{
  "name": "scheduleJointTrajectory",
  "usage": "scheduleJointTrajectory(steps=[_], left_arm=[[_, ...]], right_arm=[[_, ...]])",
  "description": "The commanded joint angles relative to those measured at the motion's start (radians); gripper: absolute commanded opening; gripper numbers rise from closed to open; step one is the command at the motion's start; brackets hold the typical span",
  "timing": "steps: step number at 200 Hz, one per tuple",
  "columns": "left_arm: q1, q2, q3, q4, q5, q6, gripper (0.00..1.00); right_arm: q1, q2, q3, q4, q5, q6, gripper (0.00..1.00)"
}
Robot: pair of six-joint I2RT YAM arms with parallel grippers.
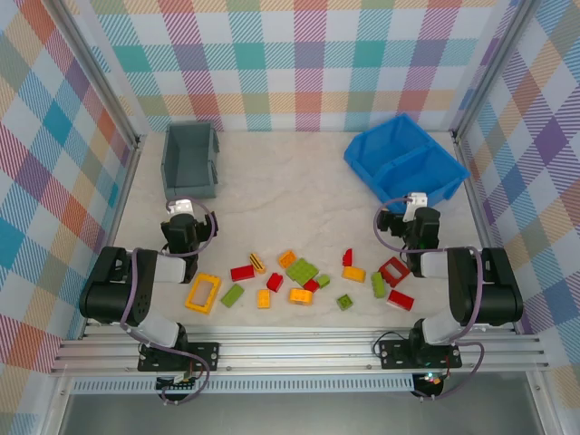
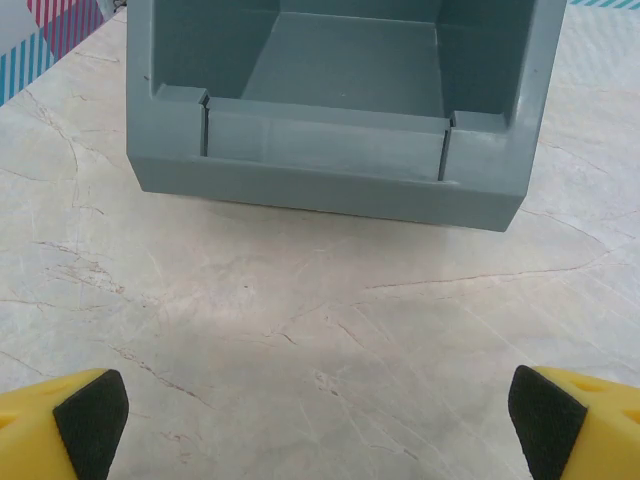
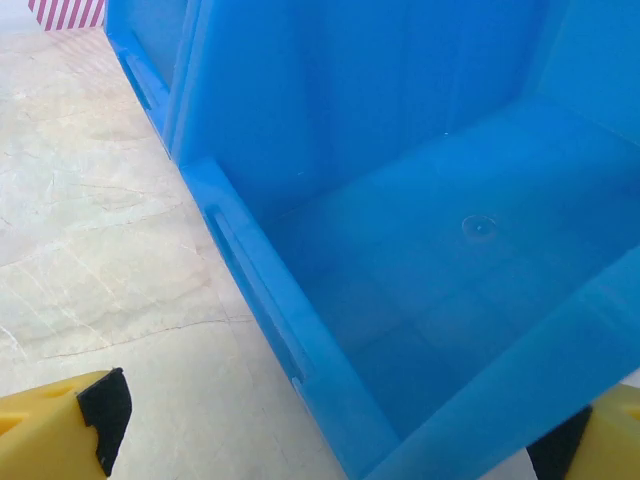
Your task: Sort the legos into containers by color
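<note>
Left gripper point(image 2: 320, 425): jaws spread wide with nothing between them. Its yellow fingers point(image 2: 40, 425) with black pads hang over bare table, facing the low front wall of the grey bin point(image 2: 330, 185).

Right gripper point(image 3: 335, 435): jaws likewise spread wide, holding nothing. One finger point(image 3: 50, 430) is over the table and the other is partly hidden behind a wall of the blue bin point(image 3: 255, 290), whose near corner lies between them.

Legos point(image 1: 313, 281): one loose scatter, every piece lying on the table point(image 1: 299, 181). Reference item: lime green plate point(image 1: 302, 270), flat, about mid-scatter.
- Touching or just beside the plate: orange brick point(image 1: 287, 258) on its far left, small red brick point(image 1: 311, 285) on its near side, small green brick point(image 1: 323, 280) on its right.
- Left of the plate, going outward: striped yellow piece point(image 1: 258, 263), flat red brick point(image 1: 242, 272), green slab point(image 1: 233, 294), and yellow frame point(image 1: 203, 293) leftmost.
- Right of the plate, going outward: amber brick point(image 1: 353, 273), tall green brick point(image 1: 378, 285), red frame point(image 1: 393, 271), and end red brick point(image 1: 400, 300) on the frame's near side.

Containers: the grey bin is well apart from the plate, far and to the left. The blue bin has two compartments and sits well apart, far and to the right, set at an angle.

Surround: checked panels point(image 1: 290, 63) stand beyond the plate on the far side and on both flanks.
</note>
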State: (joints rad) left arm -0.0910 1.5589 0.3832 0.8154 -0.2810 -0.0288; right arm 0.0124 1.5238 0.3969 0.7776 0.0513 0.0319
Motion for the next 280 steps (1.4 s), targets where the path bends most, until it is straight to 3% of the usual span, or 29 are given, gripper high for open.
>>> scheduleJointTrajectory(steps=[1, 132, 150, 199, 223, 249, 268, 280], left_arm=[[-0.007, 0.003, 0.013, 0.036, -0.009, 0.013, 1.0], [-0.007, 0.003, 0.011, 0.037, -0.011, 0.014, 1.0], [-0.012, -0.068, -0.008, 0.025, -0.007, 0.022, 1.0], [-0.139, -0.665, 0.087, -0.569, -0.233, -0.096, 1.0], [-0.276, -0.87, 0.211, -0.786, -0.353, -0.08, 1.0], [-0.39, -0.814, 0.488, -1.077, -0.439, -0.072, 1.0], [-0.377, -0.63, 0.795, -1.544, -0.422, -0.321, 1.0], [-0.358, -0.535, 0.882, -1.681, -0.351, -0.403, 1.0]], right_arm=[[0.001, 0.003, 0.017, 0.029, -0.022, -0.012, 1.0], [0.001, 0.004, 0.017, 0.029, -0.02, -0.013, 1.0], [0.002, -0.003, 0.012, 0.041, -0.021, -0.011, 1.0], [0.024, -0.468, 0.157, -0.491, 0.16, 0.036, 1.0], [0.04, -0.695, 0.306, -0.724, 0.204, 0.041, 1.0], [0.046, -0.792, 0.538, -0.988, 0.197, 0.121, 1.0], [0.045, -0.716, 0.755, -1.286, 0.169, 0.361, 1.0], [0.045, -0.661, 0.799, -1.401, 0.109, 0.514, 1.0]])
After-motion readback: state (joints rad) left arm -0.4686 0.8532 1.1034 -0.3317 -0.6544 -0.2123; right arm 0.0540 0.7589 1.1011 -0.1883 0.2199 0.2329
